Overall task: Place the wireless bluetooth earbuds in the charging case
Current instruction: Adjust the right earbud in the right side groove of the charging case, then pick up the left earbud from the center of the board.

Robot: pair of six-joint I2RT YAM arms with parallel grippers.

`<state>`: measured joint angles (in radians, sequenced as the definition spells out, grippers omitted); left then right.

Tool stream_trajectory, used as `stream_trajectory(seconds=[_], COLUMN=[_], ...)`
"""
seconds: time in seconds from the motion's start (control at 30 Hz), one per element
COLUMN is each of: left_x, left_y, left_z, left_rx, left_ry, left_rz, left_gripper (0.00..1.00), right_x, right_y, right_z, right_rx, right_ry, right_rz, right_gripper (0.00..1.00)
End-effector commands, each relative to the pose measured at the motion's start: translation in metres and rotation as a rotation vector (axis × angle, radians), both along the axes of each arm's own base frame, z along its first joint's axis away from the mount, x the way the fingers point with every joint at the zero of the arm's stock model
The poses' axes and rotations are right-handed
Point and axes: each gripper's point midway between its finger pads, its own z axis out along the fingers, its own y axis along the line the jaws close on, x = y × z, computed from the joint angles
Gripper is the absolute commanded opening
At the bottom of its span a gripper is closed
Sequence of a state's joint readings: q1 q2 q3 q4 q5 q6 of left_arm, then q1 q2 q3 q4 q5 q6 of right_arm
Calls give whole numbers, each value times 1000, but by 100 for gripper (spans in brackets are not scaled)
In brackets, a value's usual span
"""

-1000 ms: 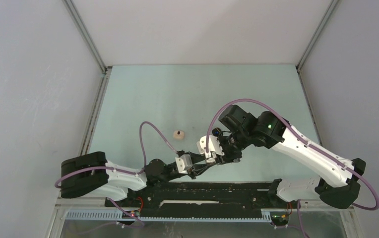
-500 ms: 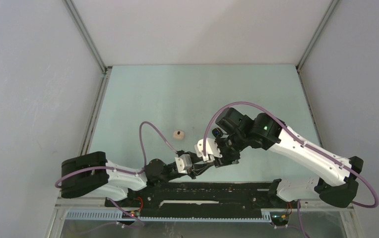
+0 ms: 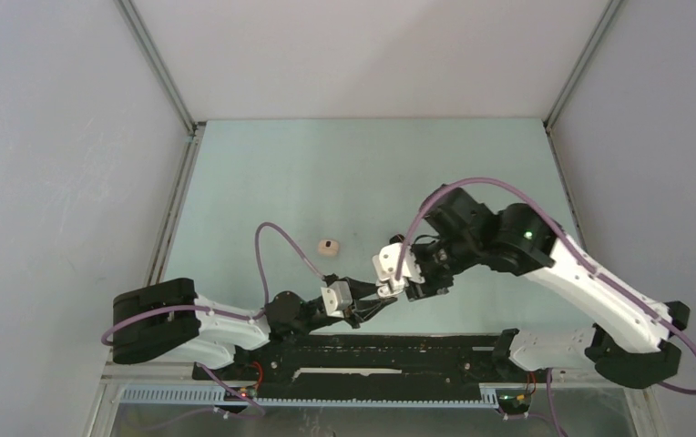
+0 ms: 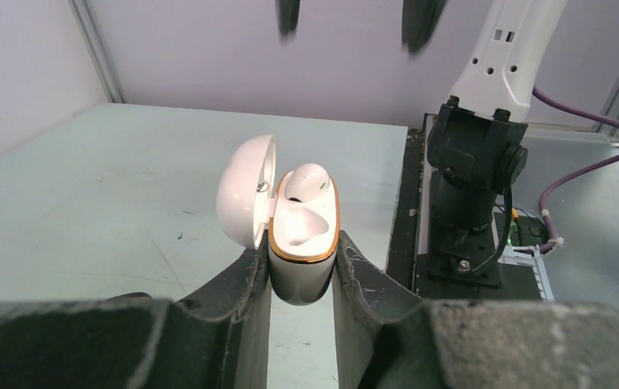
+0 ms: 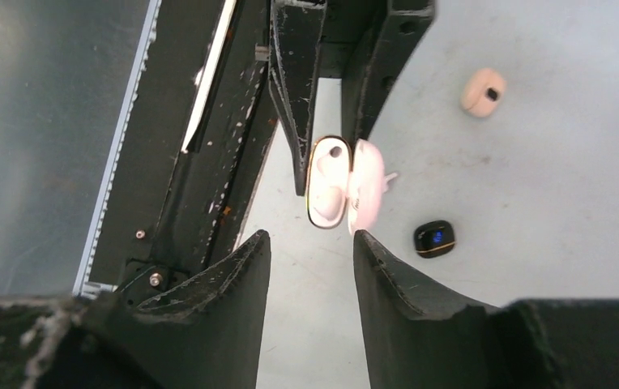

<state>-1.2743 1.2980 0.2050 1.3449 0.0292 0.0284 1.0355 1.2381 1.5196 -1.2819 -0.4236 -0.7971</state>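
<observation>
My left gripper [image 4: 302,261] is shut on a white charging case [image 4: 302,247] with a gold rim, held upright well above the table with its lid [image 4: 245,190] swung open to the left. One white earbud [image 4: 306,180] sits in the far socket; the near socket is hollow. In the right wrist view the same case [image 5: 326,185] lies just beyond my right gripper [image 5: 310,237], which hangs open above it with nothing between its fingers. On the table lie a pale beige earbud [image 5: 483,91] case and a small black earbud [image 5: 434,238] case with a blue light.
In the top view the two grippers meet near the front middle of the table, left gripper [image 3: 363,306] and right gripper [image 3: 397,289]. The beige earbud [image 3: 328,246] case lies to their left. The black base rail [image 3: 372,350] runs along the near edge.
The right arm has swung its elbow and forearm to the right, with its gripper staying over the case. The left arm and the case have not moved.
</observation>
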Motion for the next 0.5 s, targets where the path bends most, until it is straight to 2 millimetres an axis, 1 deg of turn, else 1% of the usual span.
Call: stream_trajectory(seconds=[0.0, 0.07, 0.13, 0.2, 0.27, 0.37, 0.47], left_x=[5, 7, 10, 17, 23, 29, 31], left_y=[-1, -1, 3, 13, 26, 42, 56], left_z=[22, 27, 33, 40, 47, 46, 44], left_rx=[-86, -111, -142, -179, -208, -194, -157], left_ry=[26, 49, 66, 86, 98, 107, 117], left_rz=[8, 7, 19, 53, 92, 145, 186], left_gripper=[0, 0, 0, 0, 0, 0, 0], right_x=[-4, 9, 27, 47, 66, 79, 93], right_y=[-18, -25, -33, -40, -45, -44, -37], right_z=[45, 45, 42, 33, 20, -14, -49], right_rx=[150, 165, 189, 210, 243, 254, 274], right_ry=[-33, -29, 1, 51, 109, 135, 108], right_rz=[-35, -102, -181, -261, -327, -306, -268], right_gripper=[44, 43, 43, 41, 39, 35, 35])
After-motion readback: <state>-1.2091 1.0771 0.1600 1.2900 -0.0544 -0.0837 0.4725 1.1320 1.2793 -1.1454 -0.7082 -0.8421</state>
